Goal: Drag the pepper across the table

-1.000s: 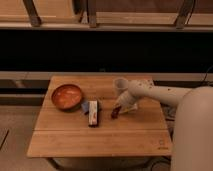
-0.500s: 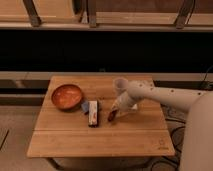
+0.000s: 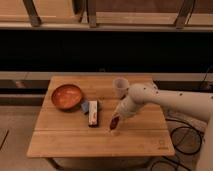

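The pepper (image 3: 114,123) is a small dark red item held above the light wooden table (image 3: 75,142), right of the packet and toward the front middle. My gripper (image 3: 115,119) comes in from the right on a white arm and holds the pepper between its fingers. The pepper shows only partly under the gripper tip.
An orange bowl (image 3: 66,96) stands at the table's back left. A white-and-red packet (image 3: 93,112) lies just left of the gripper. A cable (image 3: 182,135) hangs to the right of the table. A dark shelf runs behind it.
The gripper and the pepper have moved together toward the table's front. The bowl and packet have not moved.
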Action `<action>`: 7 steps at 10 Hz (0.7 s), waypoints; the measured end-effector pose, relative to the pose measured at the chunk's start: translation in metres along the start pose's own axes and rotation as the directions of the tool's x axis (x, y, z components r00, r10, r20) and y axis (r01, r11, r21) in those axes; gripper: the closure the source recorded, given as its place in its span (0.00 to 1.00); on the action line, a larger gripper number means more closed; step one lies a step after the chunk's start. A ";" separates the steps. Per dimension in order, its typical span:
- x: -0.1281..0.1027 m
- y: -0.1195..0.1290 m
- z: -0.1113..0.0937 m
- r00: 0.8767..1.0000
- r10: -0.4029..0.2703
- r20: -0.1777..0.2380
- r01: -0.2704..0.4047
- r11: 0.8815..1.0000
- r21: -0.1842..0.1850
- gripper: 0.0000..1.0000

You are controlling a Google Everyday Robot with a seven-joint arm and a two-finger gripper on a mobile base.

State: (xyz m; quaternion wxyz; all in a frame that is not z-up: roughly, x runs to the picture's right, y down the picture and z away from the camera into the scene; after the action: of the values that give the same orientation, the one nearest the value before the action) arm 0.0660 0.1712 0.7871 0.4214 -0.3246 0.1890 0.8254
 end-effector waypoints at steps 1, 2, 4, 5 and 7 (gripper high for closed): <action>0.012 -0.002 -0.001 1.000 -0.009 -0.017 0.009 1.000 0.013 1.00; 0.025 -0.004 -0.002 0.999 -0.022 -0.036 0.023 0.999 0.025 1.00; 0.042 -0.011 -0.012 0.997 -0.054 -0.050 0.057 0.997 0.056 1.00; 0.038 -0.011 -0.024 0.998 -0.066 -0.020 0.067 0.996 0.060 1.00; -0.011 0.003 -0.066 0.989 -0.051 0.140 0.049 0.999 0.020 1.00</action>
State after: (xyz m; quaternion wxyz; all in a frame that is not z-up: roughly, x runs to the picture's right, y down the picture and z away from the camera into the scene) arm 0.0936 0.1241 0.7475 0.4570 -0.2669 0.1576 0.8337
